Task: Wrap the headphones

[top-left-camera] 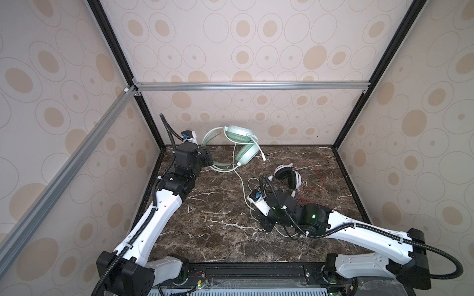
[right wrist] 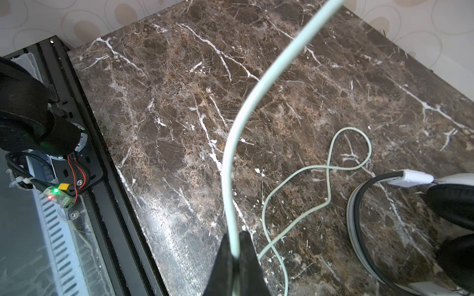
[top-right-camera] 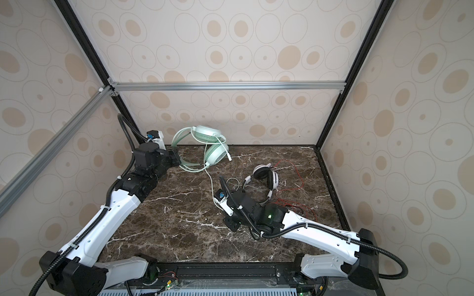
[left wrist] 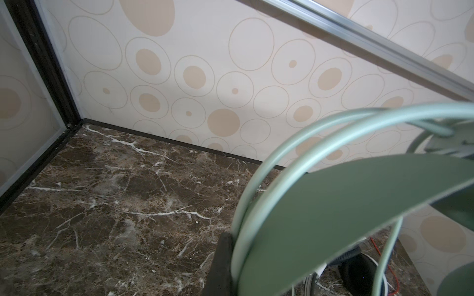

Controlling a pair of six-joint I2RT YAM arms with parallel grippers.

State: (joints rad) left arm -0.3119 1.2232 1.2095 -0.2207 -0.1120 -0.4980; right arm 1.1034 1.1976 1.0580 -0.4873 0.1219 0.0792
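The mint-green headphones (top-left-camera: 243,143) (top-right-camera: 213,141) sit at the back left, with one ear cup raised against the back wall. My left gripper (top-left-camera: 210,160) (top-right-camera: 177,157) is shut on their headband (left wrist: 333,217). In the left wrist view only one black finger (left wrist: 223,256) shows beside the band. Their pale green cable (top-left-camera: 242,184) (right wrist: 241,123) runs forward to my right gripper (top-left-camera: 268,226) (top-right-camera: 232,225) (right wrist: 236,246), which is shut on it low over the table. The white-and-black headphones (top-left-camera: 287,176) (top-right-camera: 265,176) (right wrist: 354,223) lie just behind the right wrist. Their red cable (top-left-camera: 318,174) (top-right-camera: 297,174) is spread loosely to the right.
The dark marble table (top-left-camera: 218,230) is walled on three sides by patterned panels in a black and aluminium frame (top-left-camera: 251,85). A black front rail with wiring and lit boards (right wrist: 59,192) runs along the near edge. Slack loops of green cable (right wrist: 333,166) lie by the right gripper.
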